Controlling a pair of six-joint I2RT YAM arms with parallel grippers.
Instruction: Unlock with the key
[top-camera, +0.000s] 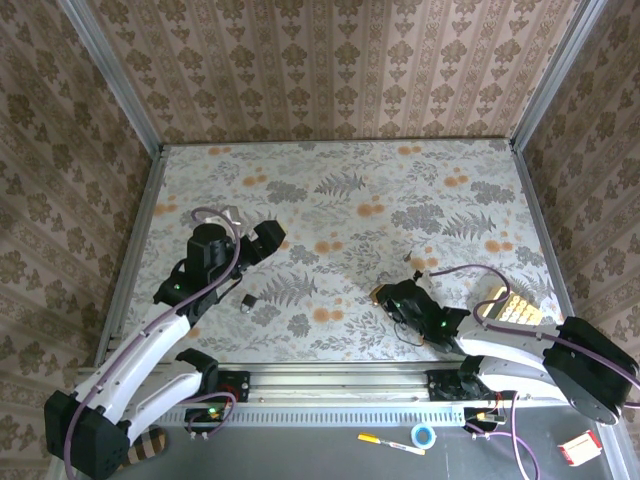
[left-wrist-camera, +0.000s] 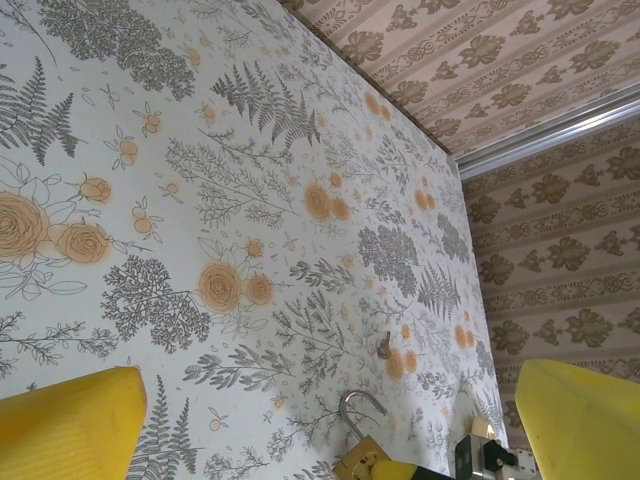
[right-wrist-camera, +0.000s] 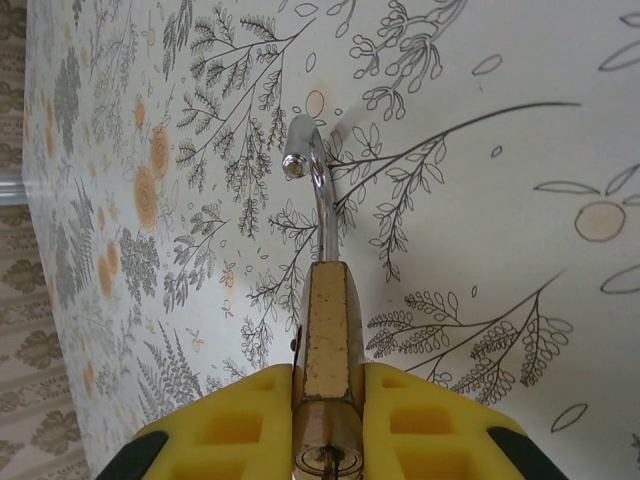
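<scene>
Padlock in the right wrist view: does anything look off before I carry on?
Yes. The padlock, clamped between the right fingers, has its shackle swung sideways with the free end out of the body, so it looks already open. No key sits in the keyhole.

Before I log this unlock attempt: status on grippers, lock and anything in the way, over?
Left gripper open, empty. Right gripper shut on padlock, shackle pointing away. Small dark item on table beside left arm, possibly another padlock.
</scene>
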